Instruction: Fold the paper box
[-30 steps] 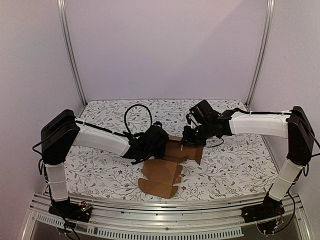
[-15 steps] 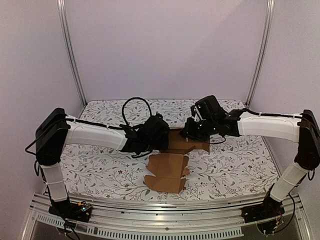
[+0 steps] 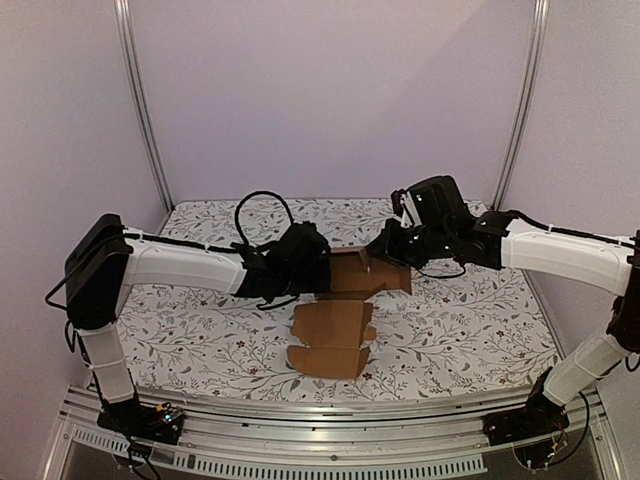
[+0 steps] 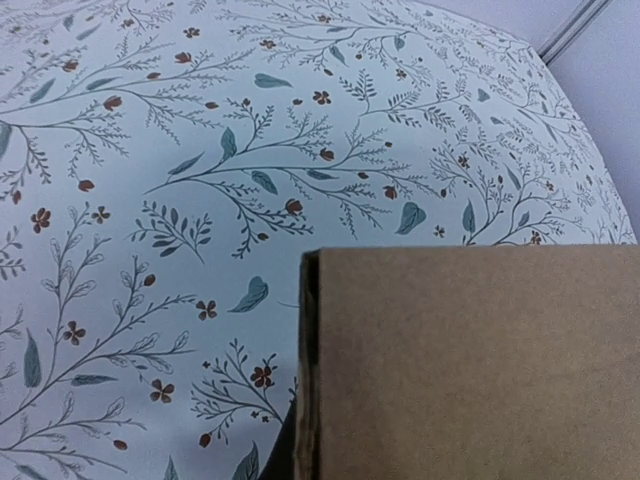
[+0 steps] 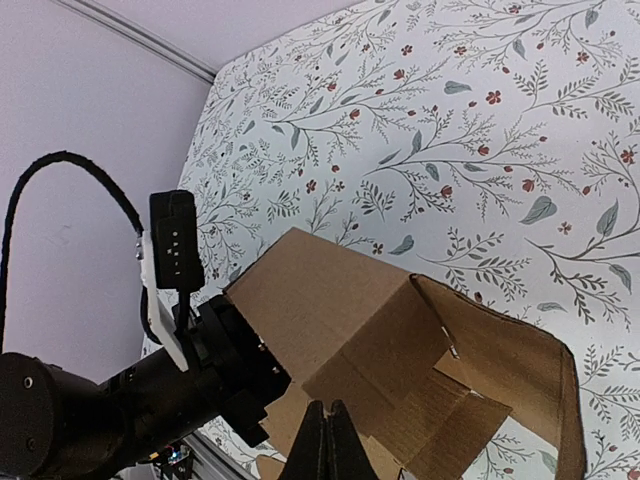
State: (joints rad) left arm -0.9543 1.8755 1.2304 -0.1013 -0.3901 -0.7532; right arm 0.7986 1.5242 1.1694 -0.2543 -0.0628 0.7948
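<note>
Here, right end effector (image 5: 326, 414) closed and empty above paper box (image 5: 340, 310); left end effector (image 3: 316, 268) unclear

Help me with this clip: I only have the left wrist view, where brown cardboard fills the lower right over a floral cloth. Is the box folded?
Observer: Only partly. From the top camera, the paper box has its near panels lying unfolded on the table.
Operator: And the far end?
Observer: The right wrist view shows it raised into an open shell, with the walls up and the inside showing.
Operator: Where are the hands?
Observer: In the top view, the left hand is at the shell's left side and the right hand is at its right.
</note>
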